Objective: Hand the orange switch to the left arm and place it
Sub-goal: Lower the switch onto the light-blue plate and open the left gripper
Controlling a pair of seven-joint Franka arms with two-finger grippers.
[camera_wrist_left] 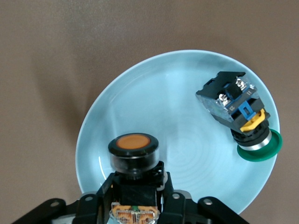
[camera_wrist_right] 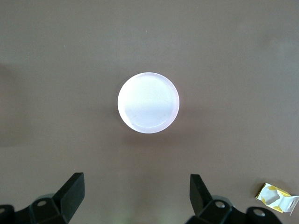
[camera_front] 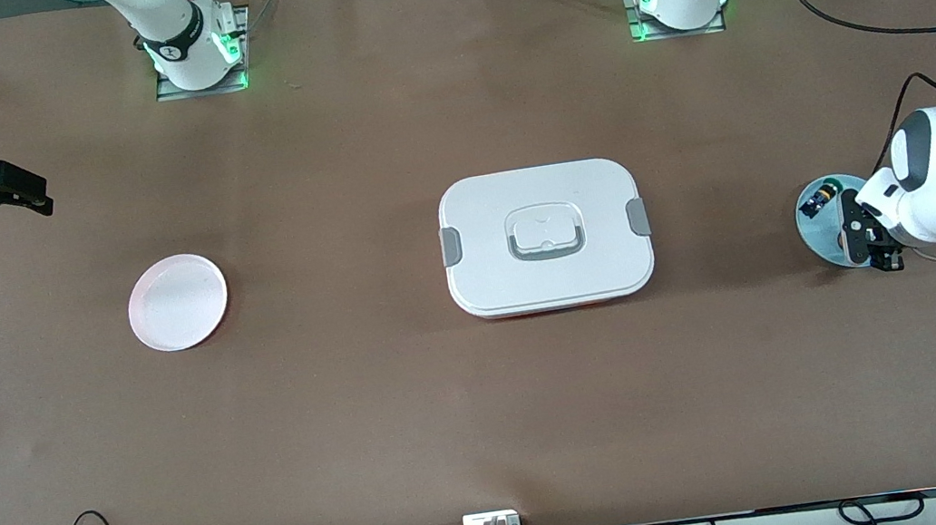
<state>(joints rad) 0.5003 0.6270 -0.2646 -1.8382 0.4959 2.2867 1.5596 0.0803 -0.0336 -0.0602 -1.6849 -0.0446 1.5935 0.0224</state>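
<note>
The orange switch, a black cylinder with an orange cap, sits between the fingers of my left gripper, which is shut on its body over the light-blue plate. I cannot tell whether the switch still touches the plate. In the front view my left gripper hangs over the plate at the left arm's end of the table, and the hand hides the switch. The white box stands mid-table. My right gripper is open and holds nothing, high over the table at the right arm's end.
A second black switch with blue and green parts lies on the same light-blue plate. A pink plate sits toward the right arm's end, also seen from the right wrist. A yellow-white scrap lies near it.
</note>
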